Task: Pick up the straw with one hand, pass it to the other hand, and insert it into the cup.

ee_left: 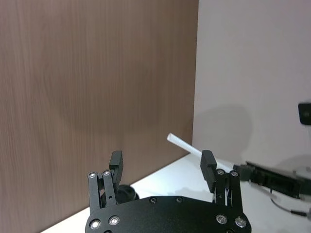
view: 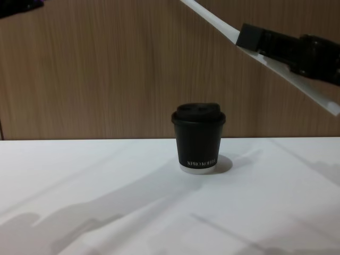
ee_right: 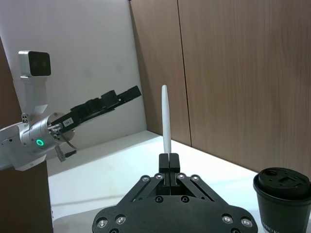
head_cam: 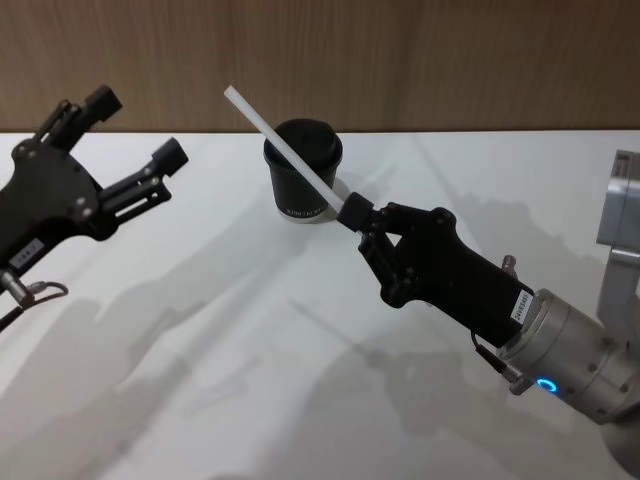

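Straw (head_cam: 285,146), thin, white, pinched in right gripper (head_cam: 352,212) near domed black cup (head_cam: 295,195); left gripper (head_cam: 137,128) spread wide.

White straw (head_cam: 285,144) – tilted, aloft above the lidded black cup (head_cam: 295,190) – pinched in the right tool (head_cam: 353,212)

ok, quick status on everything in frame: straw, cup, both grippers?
straw: clamped in the right gripper, tilted in the air, not in the cup
cup: upright on the table, lid on
right gripper: shut on the straw, raised beside the cup
left gripper: open, empty, raised off to the left
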